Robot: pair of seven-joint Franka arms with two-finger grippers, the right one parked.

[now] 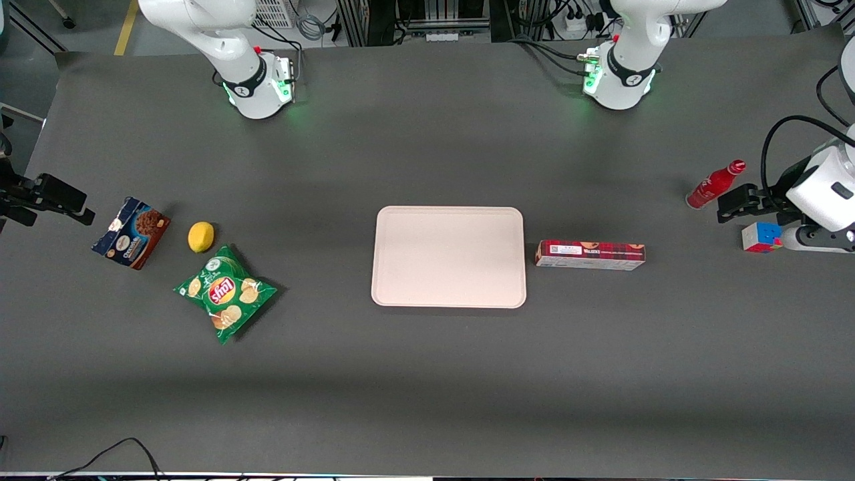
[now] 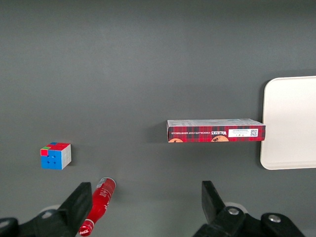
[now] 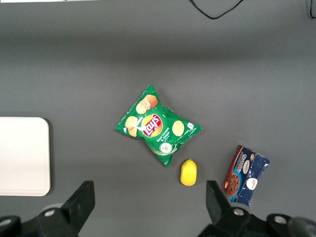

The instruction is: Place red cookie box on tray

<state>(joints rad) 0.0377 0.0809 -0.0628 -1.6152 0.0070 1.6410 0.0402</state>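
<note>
The red cookie box is a long narrow tartan carton lying on its side on the dark table, close beside the short edge of the tray on the working arm's side. The pale pink-beige tray is bare. In the left wrist view the red cookie box lies with one end near the tray. My gripper hovers at the working arm's end of the table, well apart from the box, above a red bottle. The gripper is open and holds nothing.
A red bottle lies under the gripper, and a colour cube sits beside it. Toward the parked arm's end lie a green chips bag, a lemon and a blue-and-brown cookie box.
</note>
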